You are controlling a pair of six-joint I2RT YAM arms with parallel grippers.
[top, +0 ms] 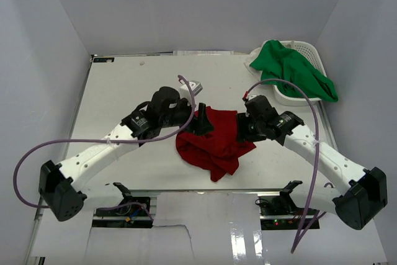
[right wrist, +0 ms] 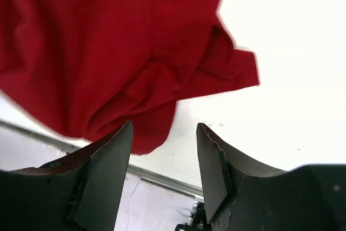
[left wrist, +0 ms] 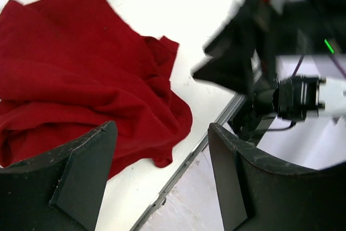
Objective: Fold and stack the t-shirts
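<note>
The deep red t-shirt [top: 214, 142] lies crumpled on the white table near its front edge. It also shows in the left wrist view [left wrist: 81, 85] and in the right wrist view [right wrist: 119, 47]. The bright green t-shirt [top: 294, 69] hangs bunched over the white basket at the back right. My left gripper [top: 203, 121] is open and empty at the red shirt's upper left edge, high above it [left wrist: 162, 133]. My right gripper [top: 240, 130] is open and empty at the shirt's right edge [right wrist: 164, 133].
The white slotted basket [top: 310, 51] stands at the back right corner. The table's front metal edge [left wrist: 184, 163] runs close below the red shirt. The right arm [left wrist: 292, 96] shows across from the left wrist camera. Purple cables loop beside both arms.
</note>
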